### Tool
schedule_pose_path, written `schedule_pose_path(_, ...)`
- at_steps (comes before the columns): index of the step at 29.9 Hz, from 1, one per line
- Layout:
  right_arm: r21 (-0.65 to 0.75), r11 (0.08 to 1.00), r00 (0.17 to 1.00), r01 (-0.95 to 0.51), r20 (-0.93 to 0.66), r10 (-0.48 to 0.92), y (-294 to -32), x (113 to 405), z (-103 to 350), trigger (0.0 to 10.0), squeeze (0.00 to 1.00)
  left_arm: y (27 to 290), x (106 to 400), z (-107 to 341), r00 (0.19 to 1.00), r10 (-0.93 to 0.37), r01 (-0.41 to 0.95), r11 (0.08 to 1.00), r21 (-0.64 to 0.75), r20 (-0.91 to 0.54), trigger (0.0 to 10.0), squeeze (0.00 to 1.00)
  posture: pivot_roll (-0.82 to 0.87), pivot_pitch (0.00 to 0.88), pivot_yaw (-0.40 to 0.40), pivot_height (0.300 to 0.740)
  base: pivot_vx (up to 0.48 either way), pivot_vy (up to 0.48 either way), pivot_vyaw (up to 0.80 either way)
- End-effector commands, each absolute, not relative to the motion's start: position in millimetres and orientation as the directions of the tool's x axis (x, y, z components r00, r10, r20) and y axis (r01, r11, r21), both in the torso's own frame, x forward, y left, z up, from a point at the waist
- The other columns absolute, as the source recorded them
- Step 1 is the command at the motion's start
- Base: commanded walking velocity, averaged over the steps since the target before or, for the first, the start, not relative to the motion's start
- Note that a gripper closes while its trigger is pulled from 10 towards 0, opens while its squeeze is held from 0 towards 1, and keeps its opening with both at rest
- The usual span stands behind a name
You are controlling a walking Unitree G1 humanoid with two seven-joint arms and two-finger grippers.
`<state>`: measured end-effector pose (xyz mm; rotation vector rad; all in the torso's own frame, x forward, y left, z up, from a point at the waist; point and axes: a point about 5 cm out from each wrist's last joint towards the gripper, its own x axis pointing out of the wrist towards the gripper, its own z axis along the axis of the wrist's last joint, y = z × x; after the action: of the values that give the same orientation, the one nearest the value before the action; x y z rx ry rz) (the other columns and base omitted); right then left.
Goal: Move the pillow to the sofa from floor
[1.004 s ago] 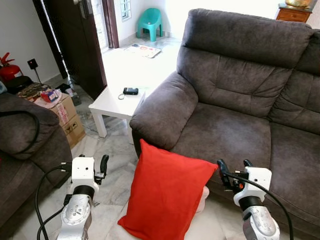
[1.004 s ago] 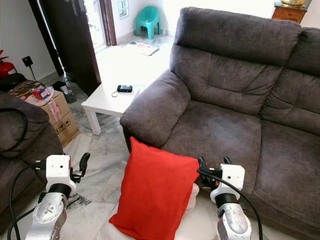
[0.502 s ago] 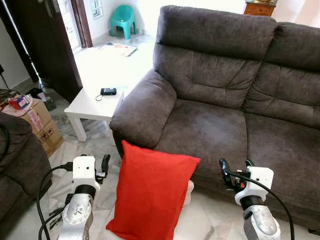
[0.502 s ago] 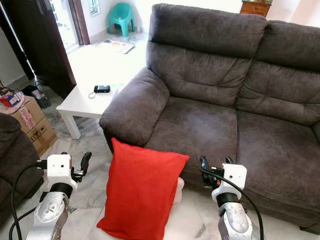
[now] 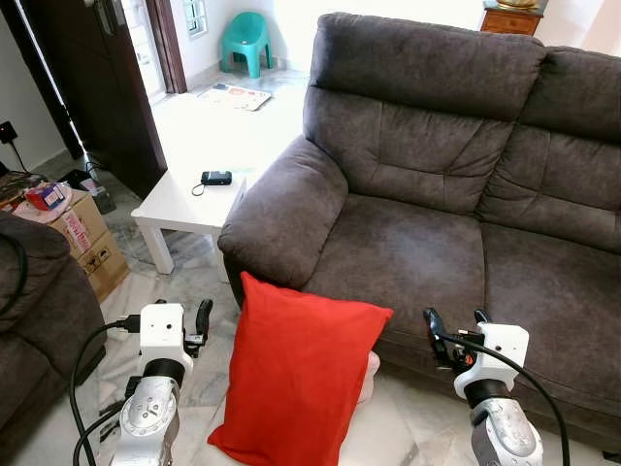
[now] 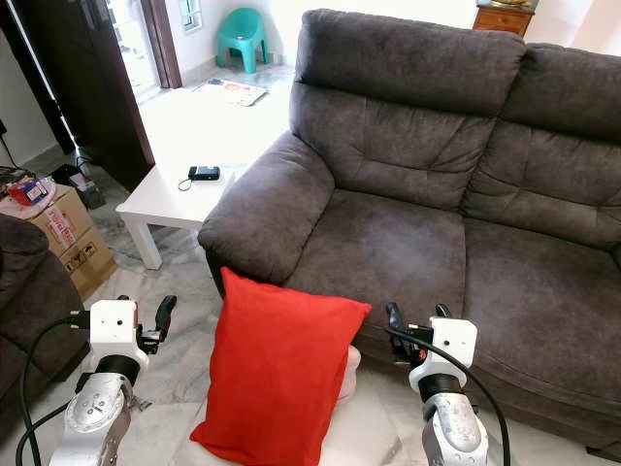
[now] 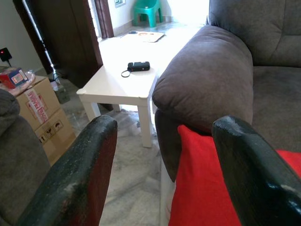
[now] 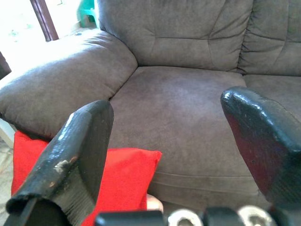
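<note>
Right, head camera first: the red pillow (image 5: pixel 299 381) stands upright on the marble floor (image 5: pixel 189 291), leaning against the front of the grey sofa (image 5: pixel 427 194) just below its left armrest (image 5: pixel 281 214). Something pale peeks out at the pillow's right edge, too hidden to tell what. The left gripper (image 5: pixel 202 317) hovers low on the pillow's left side, close but apart from it. The right gripper (image 5: pixel 453 330) hovers on the pillow's right, near the front edge of the sofa seat, holding nothing. Beyond the armrest sits a white table (image 5: pixel 184 206) with a small black device (image 5: pixel 215 178) on top. Further left are cardboard boxes (image 5: pixel 82 233) and a dark door (image 5: pixel 92 78); far back, a teal chair (image 5: pixel 248 39).

Over to the left wrist view: two black fingers (image 7: pixel 80 174) spread wide, nothing between them. Through the gap, the table (image 7: pixel 122 87), the sofa armrest (image 7: pixel 207 80) and the pillow's top corner (image 7: pixel 202 174) tucked under that armrest.

And the right wrist view: fingers (image 8: pixel 75 155) parted wide as well, empty. Between them lies the sofa seat (image 8: pixel 178 108), with the pillow (image 8: pixel 117 174) low against the sofa's front.
</note>
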<state>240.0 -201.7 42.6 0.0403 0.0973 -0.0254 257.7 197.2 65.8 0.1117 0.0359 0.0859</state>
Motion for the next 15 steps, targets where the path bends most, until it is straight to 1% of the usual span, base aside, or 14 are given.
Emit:
schedule_pose_path(1,0.016,1.000,0.995,0.010,-0.101,-0.008,-200.8,241.7,43.3,10.0,0.00,196.2,257.3,64.3,0.996,0.076,-0.071,0.989,0.129,-0.037,10.0,0.00,-0.03,0.000,-0.050,0.740,0.315,0.000,0.00)
schedule_pose_path(4,0.005,1.000,0.995,-0.002,-0.101,0.002,-199.4,241.4,43.2,10.0,0.00,196.1,257.5,63.9,0.996,0.078,-0.072,0.988,0.133,-0.039,10.0,0.00,-0.03,0.000,-0.050,0.740,0.247,0.000,0.80)
schedule_pose_path(7,0.022,1.000,0.994,0.001,-0.107,0.001,-199.0,240.7,41.5,10.0,0.00,197.6,257.5,63.9,0.995,0.093,-0.088,0.989,0.123,-0.036,10.0,0.00,-0.03,0.000,-0.050,0.740,0.000,0.000,0.73)
schedule_pose_path(11,0.046,0.999,0.994,0.013,-0.106,-0.009,-200.3,240.1,40.8,10.0,0.00,198.3,257.7,64.3,0.995,0.095,-0.090,0.988,0.124,-0.036,10.0,0.00,-0.03,0.000,-0.051,0.740,0.000,0.000,0.00)
schedule_pose_path(15,0.042,0.999,0.995,0.014,-0.099,-0.010,-201.5,240.8,42.9,10.0,0.00,198.5,257.8,64.3,0.995,0.097,-0.092,0.988,0.124,-0.034,10.0,0.00,-0.03,0.000,-0.051,0.740,0.000,0.000,0.00)
